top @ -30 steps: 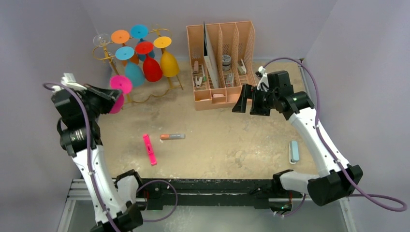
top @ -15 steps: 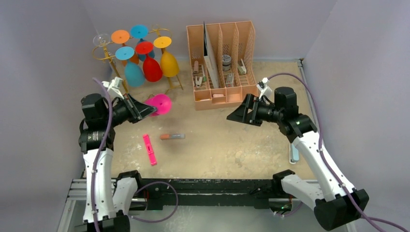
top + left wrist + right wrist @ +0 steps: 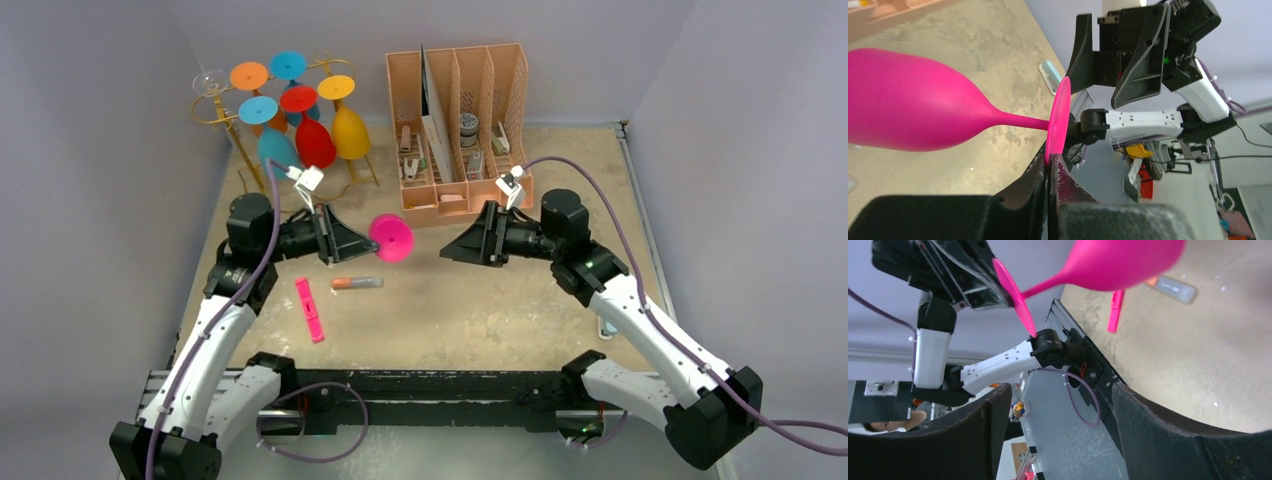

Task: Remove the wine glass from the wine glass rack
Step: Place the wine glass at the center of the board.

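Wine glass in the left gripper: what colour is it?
The wine glass is solid bright pink, bowl to foot; clearest in the left wrist view.

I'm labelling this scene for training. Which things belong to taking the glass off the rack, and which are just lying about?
Job: pink wine glass, gold wire rack, left gripper holding the glass.
Lying about: peach organiser, pink marker, orange-capped pen.

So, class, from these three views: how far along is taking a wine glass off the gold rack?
Done: the pink wine glass is clear of the gold rack, in the air over mid-table. In hand: the left gripper is shut on the rim of its foot, glass hanging upside down; the right gripper faces it, open. Left: probably only setting it down or handing it over.
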Action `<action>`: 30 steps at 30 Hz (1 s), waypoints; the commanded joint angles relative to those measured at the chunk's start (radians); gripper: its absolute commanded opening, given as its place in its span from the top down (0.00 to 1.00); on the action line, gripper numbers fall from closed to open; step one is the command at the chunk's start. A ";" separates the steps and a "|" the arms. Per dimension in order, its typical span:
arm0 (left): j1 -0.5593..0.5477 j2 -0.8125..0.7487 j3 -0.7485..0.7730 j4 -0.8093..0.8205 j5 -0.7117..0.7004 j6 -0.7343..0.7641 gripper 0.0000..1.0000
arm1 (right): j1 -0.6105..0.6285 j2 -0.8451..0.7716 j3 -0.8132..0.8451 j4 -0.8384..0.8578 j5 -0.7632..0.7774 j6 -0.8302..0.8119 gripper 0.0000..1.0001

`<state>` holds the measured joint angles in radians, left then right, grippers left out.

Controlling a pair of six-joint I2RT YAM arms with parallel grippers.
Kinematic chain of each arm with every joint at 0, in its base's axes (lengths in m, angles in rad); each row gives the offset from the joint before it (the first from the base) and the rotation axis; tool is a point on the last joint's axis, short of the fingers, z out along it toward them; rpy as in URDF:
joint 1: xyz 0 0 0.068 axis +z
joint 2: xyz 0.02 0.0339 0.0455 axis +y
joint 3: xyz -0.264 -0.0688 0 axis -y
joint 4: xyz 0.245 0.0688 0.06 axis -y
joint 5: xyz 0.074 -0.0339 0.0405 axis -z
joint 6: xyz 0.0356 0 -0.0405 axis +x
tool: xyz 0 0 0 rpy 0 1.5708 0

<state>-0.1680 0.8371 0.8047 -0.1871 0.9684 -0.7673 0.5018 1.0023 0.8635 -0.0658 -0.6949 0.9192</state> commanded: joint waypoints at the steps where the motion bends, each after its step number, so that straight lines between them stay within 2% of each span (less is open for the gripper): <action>1: -0.107 0.003 -0.041 0.154 -0.059 -0.049 1.00 | 0.036 -0.004 0.007 0.130 0.003 -0.010 0.26; 4: -0.172 0.026 -0.090 0.270 -0.099 -0.111 1.00 | 0.046 0.028 0.023 0.149 -0.008 -0.009 0.28; 7: -0.239 0.007 -0.122 0.304 -0.188 -0.137 1.00 | 0.054 0.068 0.042 0.160 -0.054 -0.011 0.35; 11: -0.277 0.016 -0.166 0.381 -0.206 -0.164 1.00 | 0.074 0.091 0.051 0.162 -0.084 -0.046 0.42; 13: -0.302 0.027 -0.174 0.401 -0.227 -0.177 1.00 | 0.078 0.103 0.068 0.132 -0.094 -0.069 0.50; 15: -0.323 0.027 -0.176 0.401 -0.250 -0.183 1.00 | 0.078 0.114 0.085 0.114 -0.120 -0.085 0.62; 17: -0.335 0.017 -0.188 0.405 -0.265 -0.189 1.00 | 0.078 0.118 0.089 0.109 -0.146 -0.097 0.66; 20: -0.346 0.013 -0.213 0.427 -0.274 -0.196 1.00 | 0.078 0.120 0.087 0.117 -0.168 -0.114 0.79; 23: -0.352 0.027 -0.209 0.425 -0.251 -0.195 1.00 | 0.078 0.126 0.096 0.110 -0.184 -0.138 1.00; 24: -0.351 0.025 -0.206 0.406 -0.247 -0.187 1.00 | 0.078 0.122 0.096 0.096 -0.180 -0.156 1.00; 25: -0.351 0.019 -0.204 0.391 -0.248 -0.181 0.95 | 0.078 0.120 0.094 0.087 -0.177 -0.172 1.00; 29: -0.351 0.003 -0.199 0.361 -0.225 -0.151 0.57 | 0.078 0.110 0.091 0.090 -0.202 -0.216 1.00; 30: -0.351 0.011 -0.189 0.352 -0.207 -0.140 0.52 | 0.078 0.105 0.089 0.094 -0.207 -0.228 1.00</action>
<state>-0.5133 0.8577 0.5995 0.1627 0.7280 -0.9485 0.5758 1.1286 0.9104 0.0044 -0.8341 0.7624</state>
